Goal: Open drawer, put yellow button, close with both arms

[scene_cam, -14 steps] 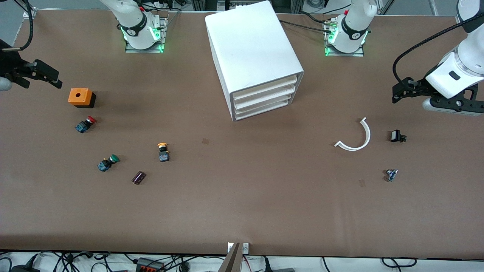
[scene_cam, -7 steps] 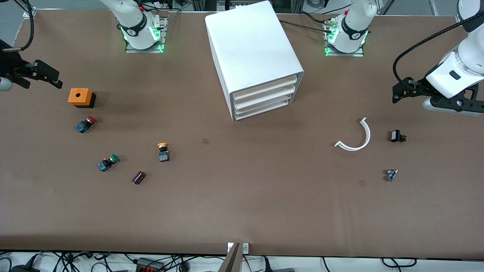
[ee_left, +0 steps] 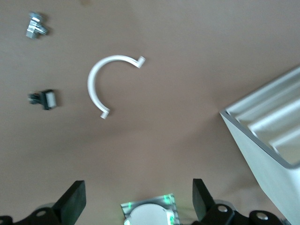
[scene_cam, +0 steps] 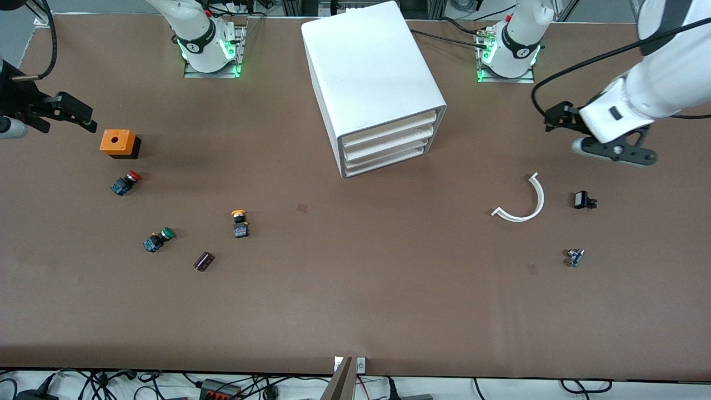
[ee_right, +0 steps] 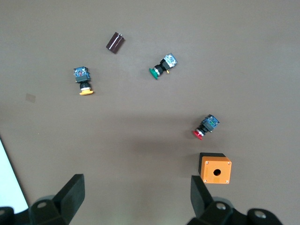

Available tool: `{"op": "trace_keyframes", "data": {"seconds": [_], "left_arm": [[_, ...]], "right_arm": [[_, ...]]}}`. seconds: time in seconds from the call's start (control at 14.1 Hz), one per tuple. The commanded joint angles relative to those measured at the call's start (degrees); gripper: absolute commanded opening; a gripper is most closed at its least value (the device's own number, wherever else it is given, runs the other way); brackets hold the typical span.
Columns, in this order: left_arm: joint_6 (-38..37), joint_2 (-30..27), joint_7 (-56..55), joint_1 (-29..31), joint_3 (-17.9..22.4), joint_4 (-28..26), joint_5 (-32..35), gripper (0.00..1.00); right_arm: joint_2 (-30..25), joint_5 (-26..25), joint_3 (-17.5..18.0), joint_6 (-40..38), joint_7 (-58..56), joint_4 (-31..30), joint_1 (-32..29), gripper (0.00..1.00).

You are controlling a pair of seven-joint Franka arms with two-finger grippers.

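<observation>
The white cabinet (scene_cam: 372, 83) stands mid-table between the arm bases, its three drawers pushed in; the uppermost drawer (scene_cam: 389, 129) is shut. A corner of the cabinet (ee_left: 267, 140) shows in the left wrist view. The yellow button (scene_cam: 240, 223) lies on its side on the table, nearer the front camera than the cabinet and toward the right arm's end; the right wrist view shows the button (ee_right: 83, 80) too. My left gripper (scene_cam: 555, 118) hangs open and empty over bare table at the left arm's end (ee_left: 139, 201). My right gripper (scene_cam: 83, 118) is open and empty beside the orange box (ee_right: 137, 197).
An orange box (scene_cam: 118, 143), a red-capped button (scene_cam: 125, 183), a green-capped button (scene_cam: 158, 239) and a dark cylinder (scene_cam: 204, 260) lie round the yellow button. A white curved strip (scene_cam: 525, 200), a black part (scene_cam: 583, 200) and a metal part (scene_cam: 575, 256) lie toward the left arm's end.
The left arm has swung toward the cabinet, carrying its open gripper with it. The right gripper has shifted slightly. Nothing on the table moved.
</observation>
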Motion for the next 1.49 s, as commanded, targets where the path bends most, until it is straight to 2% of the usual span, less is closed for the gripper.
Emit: {"op": "trace_keyframes", "data": {"seconds": [0.0, 0.14, 0.28, 0.5, 0.71, 0.92, 1.0, 1.28, 1.42], "left_arm": [[-5.2, 3.2, 0.9, -0.7, 0.1, 1.7, -6.9, 1.0], [-7.1, 7.6, 1.1, -0.9, 0.1, 1.6, -14.7, 1.0], [-5.8, 11.8, 2.8, -1.2, 0.1, 1.5, -22.2, 1.0], [-0.2, 16.2, 15.1, -0.8, 0.1, -1.0, -34.7, 1.0], [7.0, 16.4, 26.8, -1.1, 0.1, -9.4, -46.2, 1.0], [10.9, 16.8, 36.8, -1.6, 0.0, -16.9, -56.2, 1.0], [10.8, 17.5, 38.9, -2.1, 0.0, -18.0, -58.1, 1.0], [8.2, 19.8, 40.5, -2.6, -2.3, -19.3, -59.0, 0.75], [8.2, 20.9, 41.1, -2.6, -3.3, -19.3, -59.4, 0.73]], "right_arm": [[1.1, 0.0, 0.1, 1.2, -0.8, -0.7, 1.1, 1.0], [3.2, 0.0, 0.1, 2.0, -0.8, -0.7, 1.9, 1.0], [6.3, 0.2, 0.1, 3.2, -0.7, -0.7, 2.8, 1.0], [12.1, 0.3, 0.1, 6.3, -0.7, -0.7, 6.1, 1.0], [17.8, 0.5, 0.1, 12.9, 0.1, -0.7, 9.2, 1.0], [22.4, 3.4, 0.1, 20.8, 0.3, -0.2, 11.7, 1.0], [24.4, 3.6, 0.1, 22.6, 0.9, 0.5, 12.3, 1.0], [31.0, 3.7, 0.1, 28.5, 1.4, 1.8, 14.6, 1.0], [33.6, 3.7, 0.1, 30.0, 1.7, 2.2, 14.8, 1.0]]}}
